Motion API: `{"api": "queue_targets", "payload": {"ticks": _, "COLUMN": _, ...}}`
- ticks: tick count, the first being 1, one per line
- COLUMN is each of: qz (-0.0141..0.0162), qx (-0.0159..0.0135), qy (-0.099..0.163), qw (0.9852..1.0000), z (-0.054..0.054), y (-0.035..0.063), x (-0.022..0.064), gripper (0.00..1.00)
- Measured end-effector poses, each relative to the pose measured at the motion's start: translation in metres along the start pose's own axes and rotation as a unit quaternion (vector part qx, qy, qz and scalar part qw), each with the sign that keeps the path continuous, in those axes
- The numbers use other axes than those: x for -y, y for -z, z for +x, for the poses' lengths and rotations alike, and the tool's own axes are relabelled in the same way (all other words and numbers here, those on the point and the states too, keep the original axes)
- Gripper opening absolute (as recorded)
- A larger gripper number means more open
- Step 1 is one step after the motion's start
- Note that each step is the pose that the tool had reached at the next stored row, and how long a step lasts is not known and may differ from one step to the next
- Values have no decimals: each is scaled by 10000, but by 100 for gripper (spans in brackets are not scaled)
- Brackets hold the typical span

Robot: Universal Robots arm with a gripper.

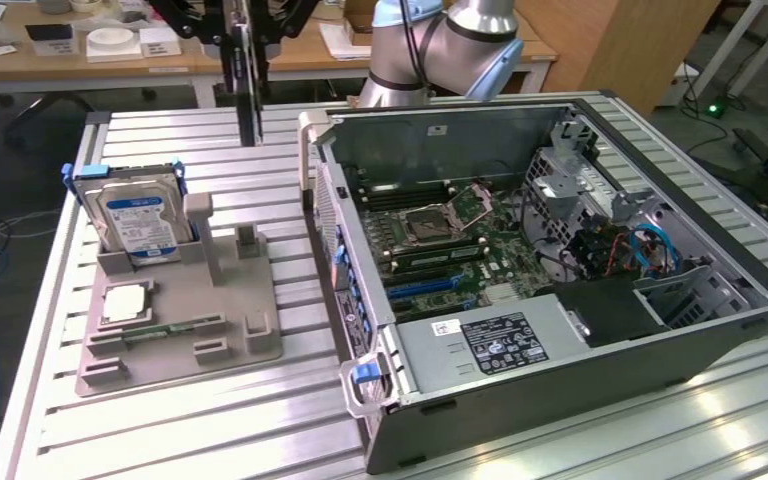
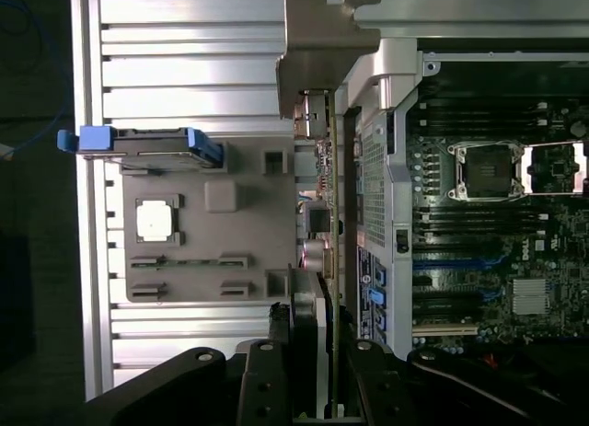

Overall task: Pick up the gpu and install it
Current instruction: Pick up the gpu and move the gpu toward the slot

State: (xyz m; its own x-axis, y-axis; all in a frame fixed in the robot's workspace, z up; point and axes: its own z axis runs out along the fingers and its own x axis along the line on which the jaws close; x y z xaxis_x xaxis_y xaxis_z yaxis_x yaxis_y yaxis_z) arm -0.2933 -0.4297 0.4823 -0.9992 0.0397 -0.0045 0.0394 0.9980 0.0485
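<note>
Nearest in the exterior view, the open computer case (image 1: pixel 558 400) is seen lying on its side on the slatted tabletop (image 1: pixel 224 430), with the power supply (image 1: pixel 491 345) at its near end. Behind that, the motherboard (image 1: pixel 451 235) is exposed, and its blue expansion slots (image 1: pixel 424 288) are seen along the side nearer the fixture.

To the exterior view's left of the case, a grey fixture (image 1: pixel 211 345) is set on the tabletop. A memory stick (image 1: pixel 164 328) is stood on its long edge and a processor chip (image 1: pixel 127 302) is laid flat in it, and a hard drive (image 1: pixel 137 225) is stood upright at its far end.

Farther back, the gpu (image 1: pixel 245 100) is held clear of the tabletop, hanging edge-on above the gap between fixture and case. It is pinched by its upper end between the jaws of the end effector (image 2: pixel 317 348), which are pressed together on the card. The arm (image 1: pixel 458 45) is seen beyond the case.

The pick-up is judged done, and the carry towards the case is taken to be the step in hand. Nothing of the card is seated yet.

For the install, the card's connector edge is judged to need lining up parallel with 1 expansion slot. Its metal bracket is to be brought against the case's rear wall. A straight, square descent is called for, since a tilted card is likely to bind or to strike neighbouring parts.
</note>
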Motion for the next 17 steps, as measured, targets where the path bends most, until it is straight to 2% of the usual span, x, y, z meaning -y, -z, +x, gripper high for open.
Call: {"api": "queue_targets", "payload": {"ticks": 17, "qz": 0, "qx": 0, "qy": 0, "qw": 10000, "z": -125, "y": -1, "x": -5, "gripper": 28}}
